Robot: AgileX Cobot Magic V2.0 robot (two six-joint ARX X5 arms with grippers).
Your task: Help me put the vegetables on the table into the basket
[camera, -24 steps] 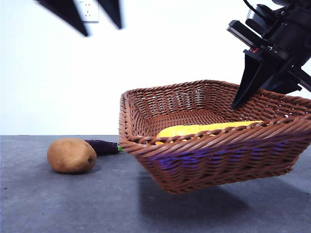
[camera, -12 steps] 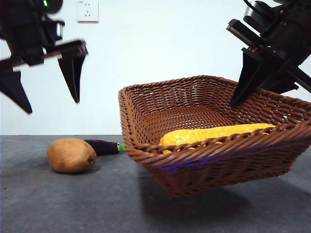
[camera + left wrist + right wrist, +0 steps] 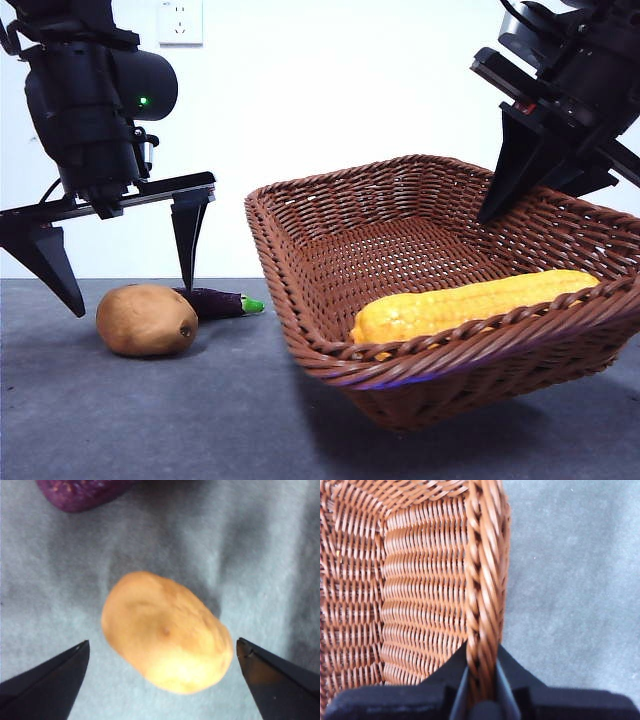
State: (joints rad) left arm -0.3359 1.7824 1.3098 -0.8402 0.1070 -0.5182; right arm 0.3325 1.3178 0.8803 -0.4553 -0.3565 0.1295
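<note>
In the front view my left gripper (image 3: 132,300) hangs open just above the brown potato (image 3: 147,320), one jaw on each side of it. The left wrist view shows the potato (image 3: 167,632) between the open left gripper (image 3: 162,644) jaws, untouched, with the purple eggplant (image 3: 80,492) beyond it. That eggplant (image 3: 212,302) lies on the table behind the potato. My right gripper (image 3: 481,667) is shut on the braided rim of the basket (image 3: 482,580). It holds the basket (image 3: 330,250) tilted, far side raised by the right gripper (image 3: 500,200). The yellow corn cob (image 3: 470,305) lies inside against the low near wall.
The dark grey table (image 3: 150,420) stretches in front of the potato and under the basket. A white wall with a socket (image 3: 180,20) stands behind. Bare table (image 3: 570,580) lies beside the basket's outer side.
My left gripper has come down from the top of the picture to straddle the potato. The basket has tipped further and the corn still lies against its near wall.
</note>
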